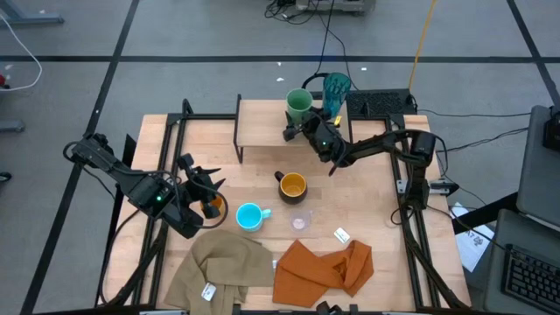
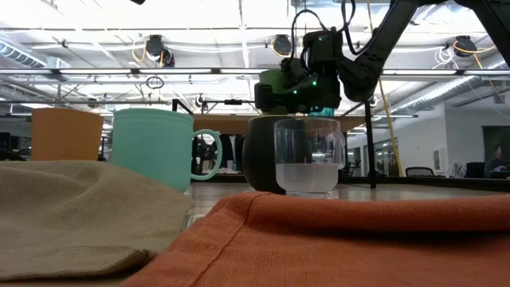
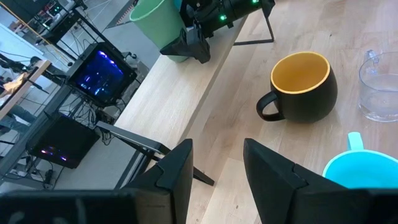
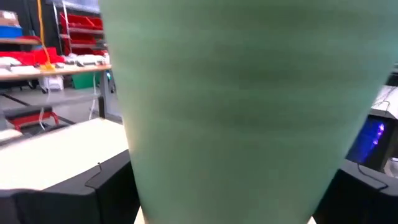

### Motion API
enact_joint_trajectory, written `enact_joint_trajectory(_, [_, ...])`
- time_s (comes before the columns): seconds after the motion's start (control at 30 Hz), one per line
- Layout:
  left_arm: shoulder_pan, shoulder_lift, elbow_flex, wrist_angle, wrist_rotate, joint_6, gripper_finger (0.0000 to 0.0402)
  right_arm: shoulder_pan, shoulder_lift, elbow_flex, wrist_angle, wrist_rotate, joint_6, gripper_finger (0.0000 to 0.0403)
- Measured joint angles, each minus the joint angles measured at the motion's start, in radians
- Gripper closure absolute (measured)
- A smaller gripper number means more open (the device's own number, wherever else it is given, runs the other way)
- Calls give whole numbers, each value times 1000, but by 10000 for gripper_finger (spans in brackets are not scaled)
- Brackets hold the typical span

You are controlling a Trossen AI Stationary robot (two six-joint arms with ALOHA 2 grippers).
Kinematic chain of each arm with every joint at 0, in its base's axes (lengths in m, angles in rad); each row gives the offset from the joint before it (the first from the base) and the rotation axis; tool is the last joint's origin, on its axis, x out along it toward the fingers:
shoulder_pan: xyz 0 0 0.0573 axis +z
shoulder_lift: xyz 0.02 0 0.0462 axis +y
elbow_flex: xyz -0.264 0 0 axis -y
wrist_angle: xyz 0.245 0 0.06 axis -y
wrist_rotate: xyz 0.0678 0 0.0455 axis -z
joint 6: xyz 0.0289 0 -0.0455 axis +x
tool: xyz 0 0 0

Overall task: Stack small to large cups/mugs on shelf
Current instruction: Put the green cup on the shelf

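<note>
Right now the green cup (image 1: 298, 104) stands on the shelf (image 1: 262, 131) near its 1 o'clock corner, just beside the teal tumbler (image 1: 336, 90), which stands at about 2 o'clock from it. The right hand (image 1: 291, 130) reaches in from the 5 o'clock side; in its wrist view the cup wall fills the space between the two dark fingers (image 4: 109, 186), which are spread wide on either side of it and do not look pressed against it. I judge the cup either just set down or about to be taken.

The main risk is a sideways nudge: if this hand pulls away or closes off-centre, one finger can drag the cup toward the tumbler or off the shelf's far edge, since it stands close to that edge. A tip there would send it off the desk (image 1: 367, 188).

Farther out on the desk, the black mug (image 1: 291, 185), clear cup (image 1: 301, 219) and light blue mug (image 1: 250, 215) wait well apart from the shelf. The left hand (image 1: 205, 185) hovers at 9 o'clock, part open and empty between its fingers, with the small orange cup (image 1: 213, 208) just beside it, which a careless move could knock.
</note>
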Motion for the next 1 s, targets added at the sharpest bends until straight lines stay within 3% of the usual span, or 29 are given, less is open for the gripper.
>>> enact_joint_trajectory(1.0, [0, 0, 0, 0, 6, 4, 259, 2, -32, 0, -155, -5, 15, 48])
